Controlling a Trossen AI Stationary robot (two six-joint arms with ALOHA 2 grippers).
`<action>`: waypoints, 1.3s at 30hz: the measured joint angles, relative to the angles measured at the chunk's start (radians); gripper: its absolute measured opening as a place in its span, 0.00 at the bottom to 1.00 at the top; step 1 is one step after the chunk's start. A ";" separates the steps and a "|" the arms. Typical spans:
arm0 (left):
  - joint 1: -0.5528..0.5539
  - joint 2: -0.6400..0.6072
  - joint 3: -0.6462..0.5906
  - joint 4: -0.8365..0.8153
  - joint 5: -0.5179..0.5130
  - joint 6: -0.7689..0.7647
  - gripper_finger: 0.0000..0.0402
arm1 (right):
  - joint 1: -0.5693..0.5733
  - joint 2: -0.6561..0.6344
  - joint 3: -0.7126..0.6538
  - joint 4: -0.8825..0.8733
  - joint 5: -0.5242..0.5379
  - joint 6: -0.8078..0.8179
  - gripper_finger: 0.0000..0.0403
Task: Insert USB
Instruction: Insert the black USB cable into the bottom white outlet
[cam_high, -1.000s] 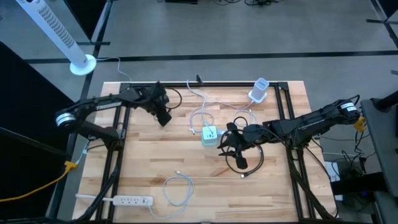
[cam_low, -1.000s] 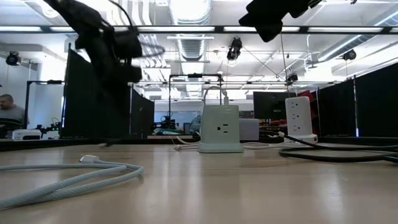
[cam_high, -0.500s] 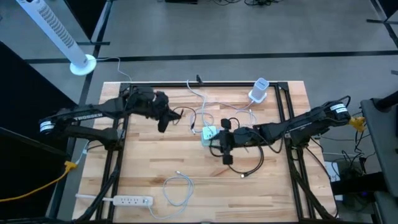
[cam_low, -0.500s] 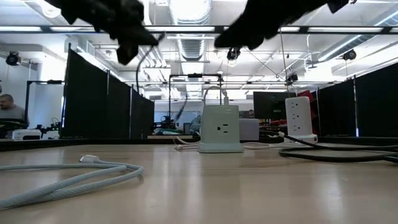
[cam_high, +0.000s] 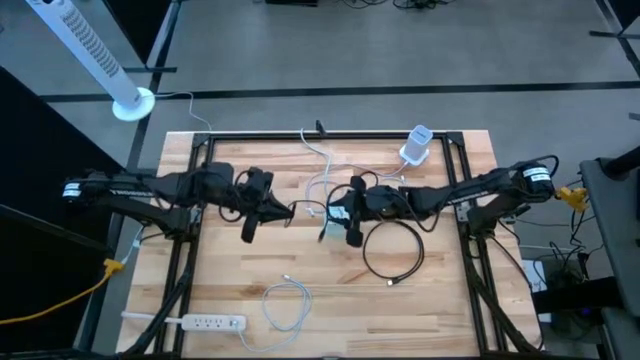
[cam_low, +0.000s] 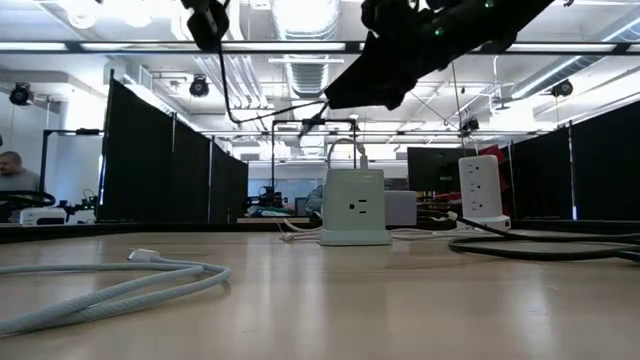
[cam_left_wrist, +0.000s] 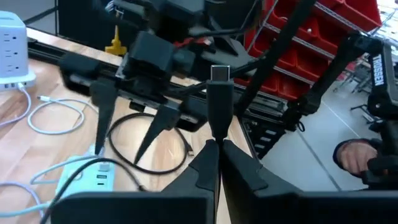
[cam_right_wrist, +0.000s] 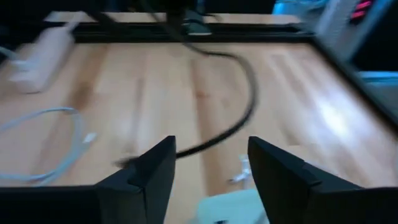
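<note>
Left tool (cam_left_wrist: 214, 146) is clamped on a black USB cable plug (cam_left_wrist: 220, 93), which stands upright from the fingertips, silver connector end outward. It hangs above the wooden worktop (cam_high: 250, 260), left of centre in the high view (cam_high: 268, 205). Right tool (cam_right_wrist: 208, 163) has its fingers spread wide, holding nothing, directly above the pale green cube power adapter (cam_low: 354, 207). In the high view the right tool (cam_high: 348, 205) faces the left tool, near but apart. A black cable loop (cam_high: 392, 255) lies just beside the adapter.
</note>
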 joint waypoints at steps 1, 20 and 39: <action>-0.006 0.000 0.000 -0.001 -0.005 0.004 0.00 | -0.003 0.000 0.000 -0.001 -0.037 0.009 0.49; -0.066 -0.002 0.001 0.091 -0.012 0.022 0.00 | -0.009 0.002 0.000 -0.046 -0.166 0.084 0.56; -0.119 -0.002 0.001 0.147 -0.020 0.055 0.00 | -0.006 0.002 0.000 0.024 -0.331 0.155 0.51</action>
